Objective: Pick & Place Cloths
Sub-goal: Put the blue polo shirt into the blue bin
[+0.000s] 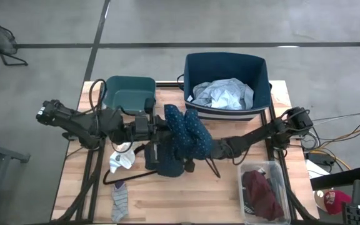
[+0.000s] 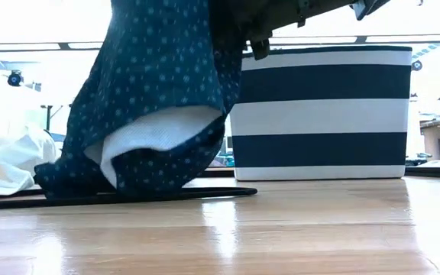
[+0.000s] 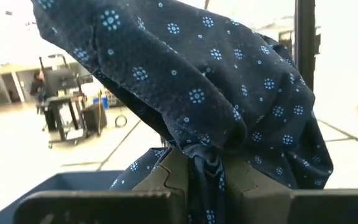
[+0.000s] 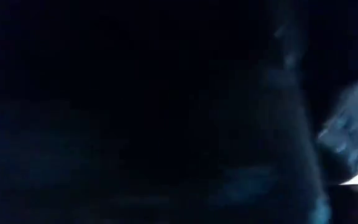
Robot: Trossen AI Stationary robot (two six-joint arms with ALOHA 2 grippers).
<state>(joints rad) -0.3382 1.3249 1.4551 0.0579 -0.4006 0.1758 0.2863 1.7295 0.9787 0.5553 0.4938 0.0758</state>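
The navy patterned top (image 1: 183, 130) hangs lifted between both arms over the table's middle. In the low view its lower end (image 2: 128, 172), with a white lining showing, reaches down to the table. My left gripper (image 1: 157, 127) comes in from the left and is shut on the top. My right gripper (image 1: 215, 149) reaches in from the right, its end under the top's right side; cloth fills its wrist view. A black hanger (image 1: 167, 161) lies under the top. The white sock (image 1: 122, 160) and grey sock (image 1: 120, 203) lie near the front left. My left gripper (image 3: 204, 171) pinches a bunched fold of the navy top (image 3: 205, 158) between its two fingers (image 3: 166, 177), coming level from the table's left. The cloth rises over the fingers and hangs down beyond them, with its lower end at the table.
A pale grey-blue shirt (image 1: 224, 94) lies in the navy-striped basket (image 1: 258, 69) at the far edge, and a teal bin (image 1: 130, 94) stands to its left. A maroon piece (image 1: 264, 195) fills the clear box (image 1: 279, 172) at front right. A thin black hanger (image 1: 130, 178) lies flat on the table.
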